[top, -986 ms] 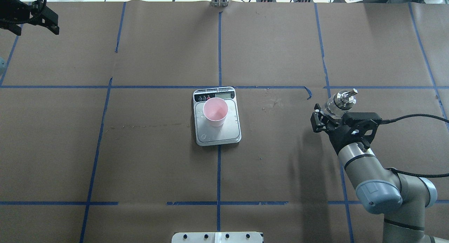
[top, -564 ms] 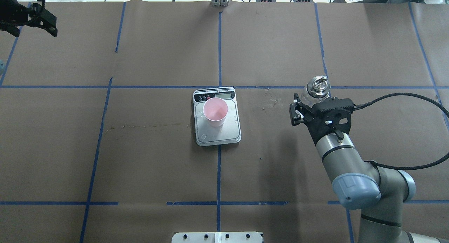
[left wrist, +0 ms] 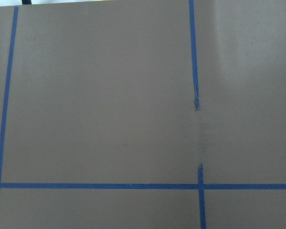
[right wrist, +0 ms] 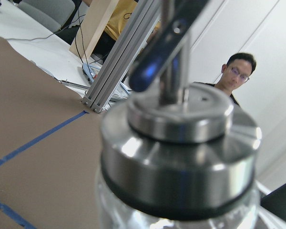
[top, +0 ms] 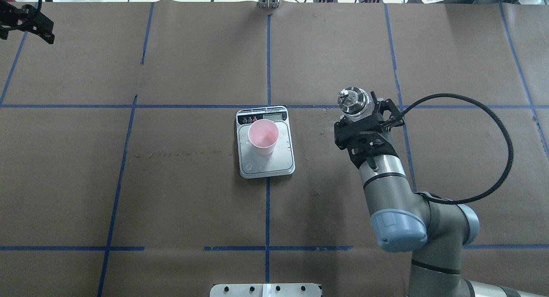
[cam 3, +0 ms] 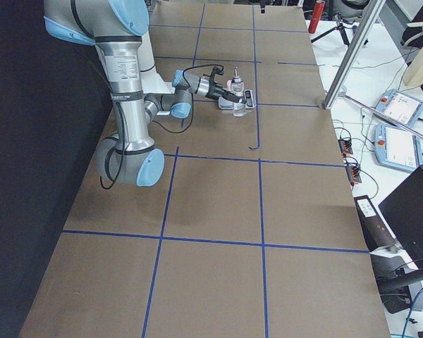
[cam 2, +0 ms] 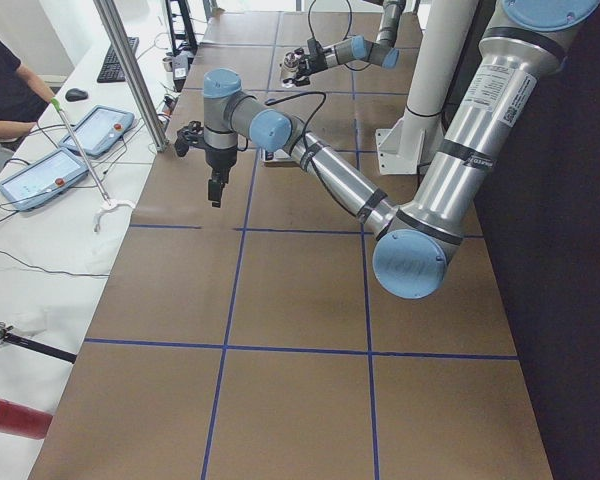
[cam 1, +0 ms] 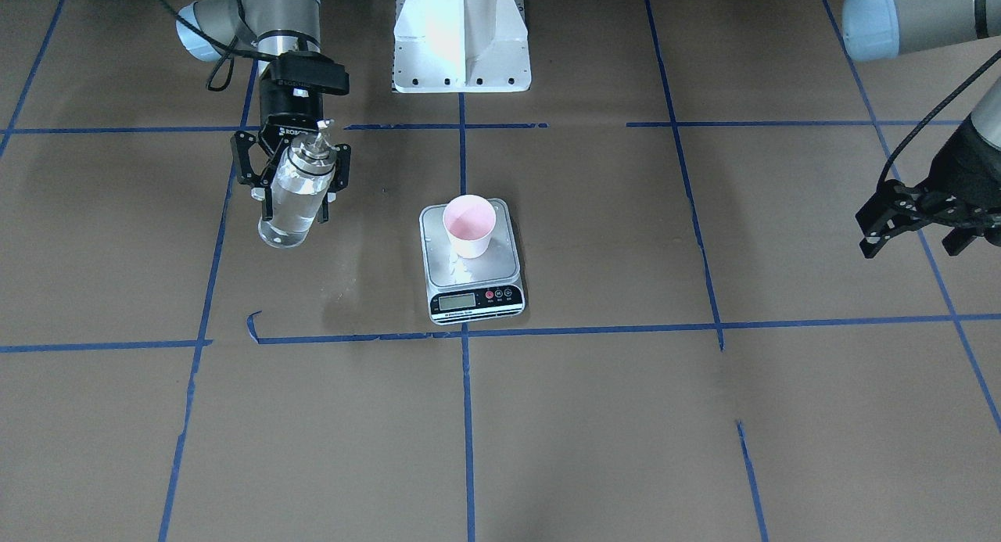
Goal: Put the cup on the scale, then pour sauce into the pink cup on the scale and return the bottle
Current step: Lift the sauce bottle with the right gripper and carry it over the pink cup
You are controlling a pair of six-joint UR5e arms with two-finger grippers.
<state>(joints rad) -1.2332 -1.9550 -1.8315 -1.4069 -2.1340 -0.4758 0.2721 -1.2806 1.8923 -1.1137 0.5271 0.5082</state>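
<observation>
One arm is doing all the work here. The right gripper [cam 1: 298,202] is clamped around the body of the bottle [cam 1: 285,217], carrying it clear of the table. The bottle's long axis is close to upright, with the silver cap on top and the clear sauce [cam 1: 280,231] sitting in the lower part. The small spout points up, leaning slightly to the robot's left.

Next out is the bit that matters. The cup [top: 263,136] lies to the robot's left of the bottle, toward the table's middle, with a strip of bare table between them. It stands upright on the scale [top: 281,162], mouth open and pink inside, near the middle of the platform.

My guess is the move left is a sideways carry toward the cup. Then it needs a tilt that drops the cap end over the rim, and that rim is a narrow target.

Way off at the far left corner, the left gripper [cam 1: 911,237] hangs with its fingers apart, holding nothing. It's much farther from the cup, so it looks out of this one.
</observation>
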